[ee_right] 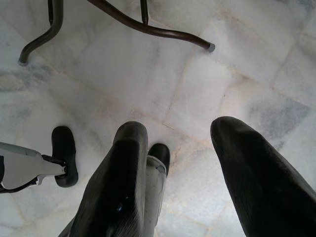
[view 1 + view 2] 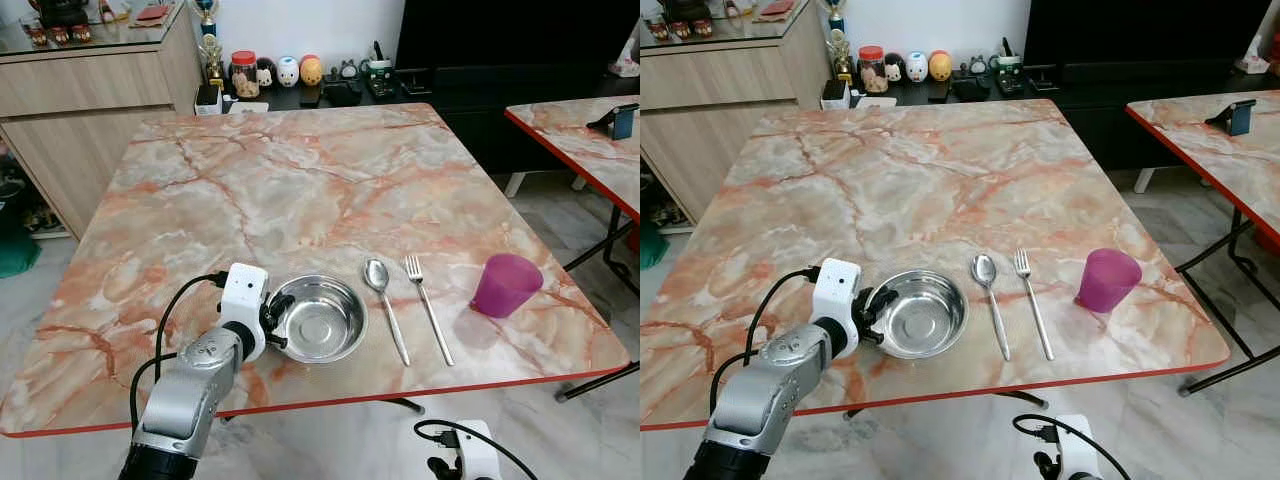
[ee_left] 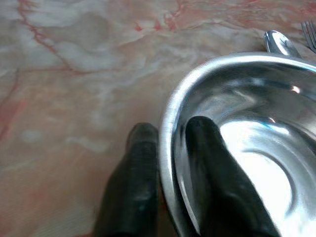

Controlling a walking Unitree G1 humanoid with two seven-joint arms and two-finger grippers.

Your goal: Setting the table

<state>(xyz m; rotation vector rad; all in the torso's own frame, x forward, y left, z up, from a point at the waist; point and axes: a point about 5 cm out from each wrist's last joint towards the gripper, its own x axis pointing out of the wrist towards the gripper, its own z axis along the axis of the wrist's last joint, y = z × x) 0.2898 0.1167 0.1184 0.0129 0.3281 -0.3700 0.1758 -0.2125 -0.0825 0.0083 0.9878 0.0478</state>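
A steel bowl [image 2: 320, 318] sits near the front edge of the marble table [image 2: 300, 180]. My left gripper [image 2: 277, 322] is shut on the bowl's left rim [image 3: 168, 113], one black finger [image 3: 205, 143] inside and the other outside. To the right of the bowl lie a spoon [image 2: 385, 300] and a fork [image 2: 428, 305], side by side, and further right a purple cup [image 2: 505, 285] stands upright. My right gripper [image 1: 180, 133] hangs open below the table's front edge, over the floor, holding nothing.
A second marble table [image 2: 590, 140] stands to the right with a gap of tiled floor between. A wooden cabinet [image 2: 90, 90] is at the back left, and a low dark shelf with jars and figurines [image 2: 290, 75] is behind the table. Table legs [image 1: 148, 27] cross the floor.
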